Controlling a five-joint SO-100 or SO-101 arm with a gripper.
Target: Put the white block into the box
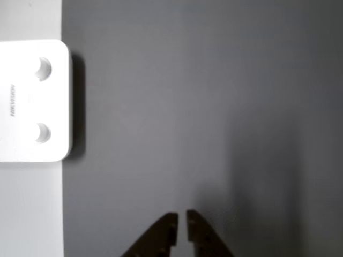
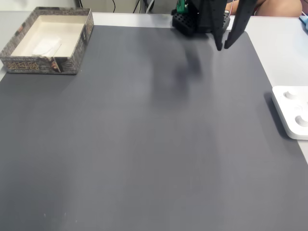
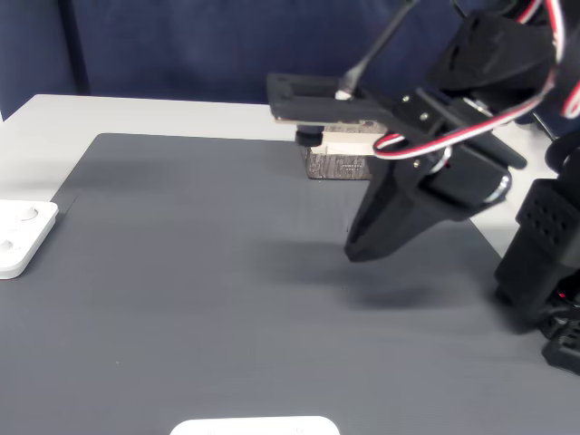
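The dark grey mat (image 2: 144, 144) covers most of the surface and lies bare beneath the arm (image 3: 471, 136), which hangs folded over its far edge, near its own base. The box (image 2: 29, 65) sits at the mat's corner, well apart from the pincer (image 2: 224, 46) and off to its left in a fixed view, its open top facing up. Inside it, against one wall, lies the white block (image 2: 47, 46), so the task looks complete. A flat white device (image 2: 291, 113) with round dimples rests at the mat's opposite edge, nearer the pincer, apparently no part of the job. In the other view the pincer (image 1: 182, 224) is nearly clenched, a thin slit between its tips, grasping nothing and raised above the mat.
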